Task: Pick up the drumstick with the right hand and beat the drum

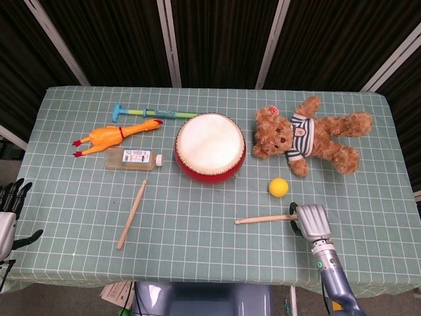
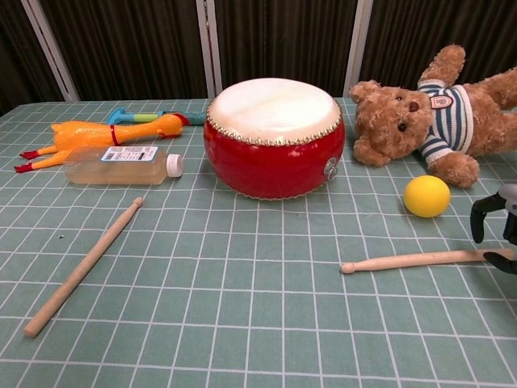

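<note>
Head view. The right hand (image 1: 312, 222) sits over the thick right end of the nearer-right drumstick (image 1: 263, 219), which lies flat on the checked table (image 1: 197, 250), well apart from the red drum (image 1: 210, 146) at far centre. Dark fingers (image 1: 294, 227) show at the hand's left edge, but from above one cannot tell whether they touch the wood. The step in hand appears to be the reach and grasp: the stick is not yet lifted. The left hand (image 1: 8, 210) hangs off the table's left edge, fingers spread, holding nothing. A second drumstick (image 1: 132, 214) lies at near left. Also present: a yellow ball (image 1: 278, 187), a teddy bear (image 1: 308, 135), a rubber chicken (image 1: 115, 135), a clear bottle (image 1: 133, 158) and a blue-green rod (image 1: 148, 112).

Chest view. At the right edge, dark fingers (image 2: 483, 209) arch apart above and around the stick's end; the hand looks spread, not closed on it. The next move likely calls for closing on the handle, lifting, then swinging the slim tip left and far to the drumhead.

Writing. The bottle's white label carries print too small to read; the bear's chest badge is illegible.
</note>
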### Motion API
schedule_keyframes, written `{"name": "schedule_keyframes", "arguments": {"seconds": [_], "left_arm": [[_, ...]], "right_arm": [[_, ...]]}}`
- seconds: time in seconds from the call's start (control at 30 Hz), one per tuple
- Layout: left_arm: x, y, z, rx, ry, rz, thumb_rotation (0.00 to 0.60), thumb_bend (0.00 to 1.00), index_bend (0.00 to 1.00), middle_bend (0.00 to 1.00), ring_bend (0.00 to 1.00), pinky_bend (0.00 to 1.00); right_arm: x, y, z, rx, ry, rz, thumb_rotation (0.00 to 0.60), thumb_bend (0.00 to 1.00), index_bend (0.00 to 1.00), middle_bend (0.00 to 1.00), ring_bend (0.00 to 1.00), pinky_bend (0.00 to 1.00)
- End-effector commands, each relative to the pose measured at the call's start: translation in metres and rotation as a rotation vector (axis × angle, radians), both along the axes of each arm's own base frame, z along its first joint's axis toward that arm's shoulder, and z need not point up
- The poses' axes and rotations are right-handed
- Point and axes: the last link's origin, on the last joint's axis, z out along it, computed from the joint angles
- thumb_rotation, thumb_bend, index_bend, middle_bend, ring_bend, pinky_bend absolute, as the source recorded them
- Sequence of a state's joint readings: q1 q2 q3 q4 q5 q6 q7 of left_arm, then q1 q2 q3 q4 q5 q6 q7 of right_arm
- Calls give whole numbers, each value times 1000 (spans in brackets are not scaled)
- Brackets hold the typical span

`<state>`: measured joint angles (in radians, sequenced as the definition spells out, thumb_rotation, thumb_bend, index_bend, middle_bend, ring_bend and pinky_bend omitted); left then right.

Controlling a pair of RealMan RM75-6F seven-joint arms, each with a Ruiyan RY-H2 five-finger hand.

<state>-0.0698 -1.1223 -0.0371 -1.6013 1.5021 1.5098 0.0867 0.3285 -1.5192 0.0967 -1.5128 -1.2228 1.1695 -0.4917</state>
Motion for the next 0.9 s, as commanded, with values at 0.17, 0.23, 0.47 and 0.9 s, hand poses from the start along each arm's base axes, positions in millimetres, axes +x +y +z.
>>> {"name": "schedule_keyframes", "arguments": {"seconds": [0.17, 0.23, 0.47, 0.9], "left_arm": [[0, 0, 0, -1, -2, 2, 600, 0, 0, 0, 0, 27], [0, 0, 0, -1, -2, 3, 600, 0, 0, 0, 0, 27], [0, 0, 0, 0, -3, 6, 600, 0, 0, 0, 0, 27], [0, 0, 0, 0, -4, 11, 600, 0, 0, 0, 0, 27]], "right_arm": [[-4, -1, -8, 8, 2, -21, 600, 416, 490, 1000, 1000, 940], [-4, -1, -10, 7, 1, -24, 600, 417, 484, 1000, 1000, 940], [-6, -2, -15, -3, -3, -32, 600, 417, 415, 1000, 1000, 941], [-2, -4, -20, -18, -6, -18, 600, 416, 357, 1000, 1000, 940]]}}
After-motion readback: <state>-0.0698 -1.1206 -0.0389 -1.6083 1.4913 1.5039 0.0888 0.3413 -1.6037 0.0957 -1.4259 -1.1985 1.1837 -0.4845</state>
